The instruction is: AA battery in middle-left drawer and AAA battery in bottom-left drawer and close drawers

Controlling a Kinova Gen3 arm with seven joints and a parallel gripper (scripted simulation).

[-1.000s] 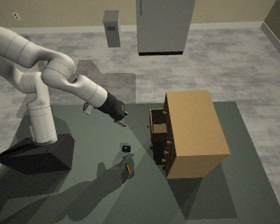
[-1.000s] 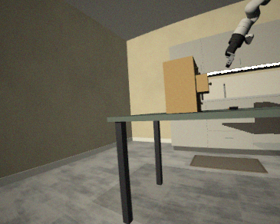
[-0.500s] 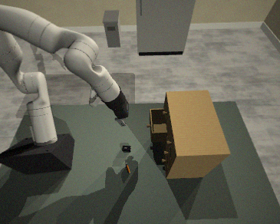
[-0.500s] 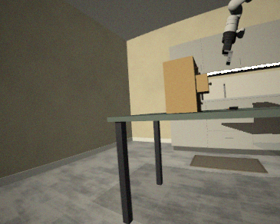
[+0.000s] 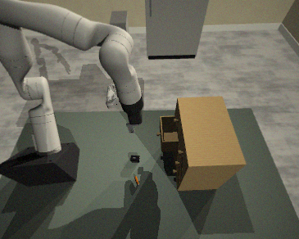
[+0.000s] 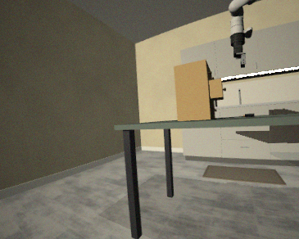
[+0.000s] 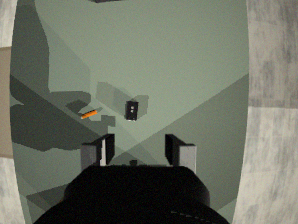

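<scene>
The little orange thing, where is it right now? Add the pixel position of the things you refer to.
In the top view, the orange stick (image 5: 137,180) (image 7: 89,114) lies on the green table (image 5: 92,135) (image 7: 195,55), just below the small black box (image 5: 134,159) (image 7: 131,110).

Seen from above, open air separates the raised gripper (image 5: 131,129) (image 6: 242,65) (image 7: 139,144) from the chest (image 5: 211,135) (image 6: 192,92) on the right. An open drawer (image 5: 169,146) (image 6: 216,88) juts left into that gap at the far end; a low black block (image 5: 134,158) (image 7: 131,110) stands nearer, left of the chest.
</scene>
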